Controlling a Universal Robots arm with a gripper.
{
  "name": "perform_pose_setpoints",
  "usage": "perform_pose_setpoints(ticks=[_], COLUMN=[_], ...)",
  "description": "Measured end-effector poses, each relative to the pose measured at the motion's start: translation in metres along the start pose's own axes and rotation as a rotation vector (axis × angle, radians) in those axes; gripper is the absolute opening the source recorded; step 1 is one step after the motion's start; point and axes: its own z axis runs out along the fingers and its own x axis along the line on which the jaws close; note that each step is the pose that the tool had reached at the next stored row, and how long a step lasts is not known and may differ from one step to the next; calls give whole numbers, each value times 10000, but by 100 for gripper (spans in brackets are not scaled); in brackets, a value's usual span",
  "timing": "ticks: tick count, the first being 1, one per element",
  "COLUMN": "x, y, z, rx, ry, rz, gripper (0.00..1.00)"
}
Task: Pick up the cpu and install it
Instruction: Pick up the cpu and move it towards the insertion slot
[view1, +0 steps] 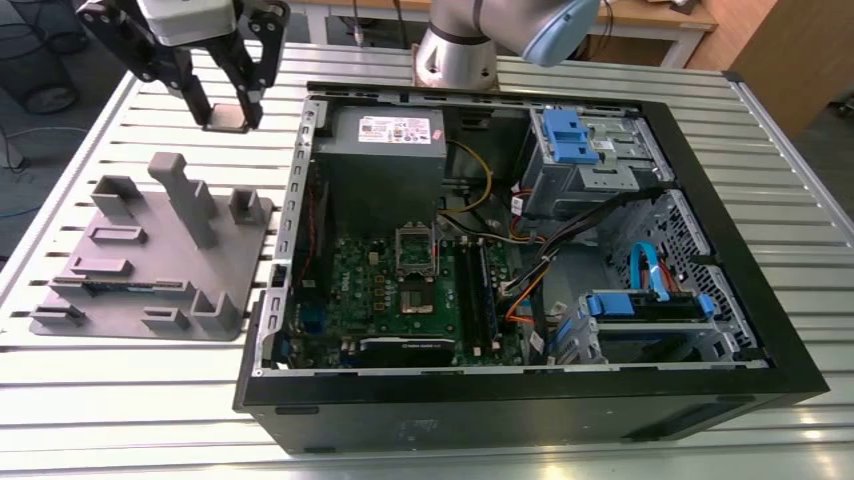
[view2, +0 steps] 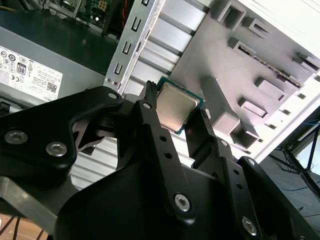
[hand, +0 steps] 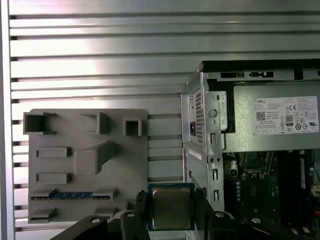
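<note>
My gripper (view1: 227, 112) hangs above the slatted table at the exterior view's upper left, shut on the cpu (view1: 228, 119). It is a small square chip with a pale metal top, held by its edges between the two black fingers. Both wrist views show the cpu (view2: 176, 106) (hand: 171, 207) clamped between the fingers (view2: 150, 120), with the gripper (hand: 171, 204) above the gap between tray and case. The dark socket frame (view1: 415, 249) sits on the green motherboard (view1: 387, 300) inside the open computer case, to the right of and nearer than the gripper.
A grey plastic tray (view1: 140, 270) with upright posts lies on the table at the exterior view's left. The open black computer case (view1: 534, 400) holds a power supply (view1: 387, 135), drive cages (view1: 587, 150), and loose cables (view1: 534, 260). The arm's base (view1: 461, 50) stands behind the case.
</note>
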Motion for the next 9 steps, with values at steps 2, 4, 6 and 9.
perform_pose_setpoints(ticks=[2, 4, 6, 9], x=[-11, -12, -14, -15], y=[0, 0, 1, 1], z=[2, 2, 2, 3], rx=[0, 1, 1, 1], ry=[0, 1, 0, 1], rz=[0, 2, 0, 1], gripper=[47, 47, 47, 47])
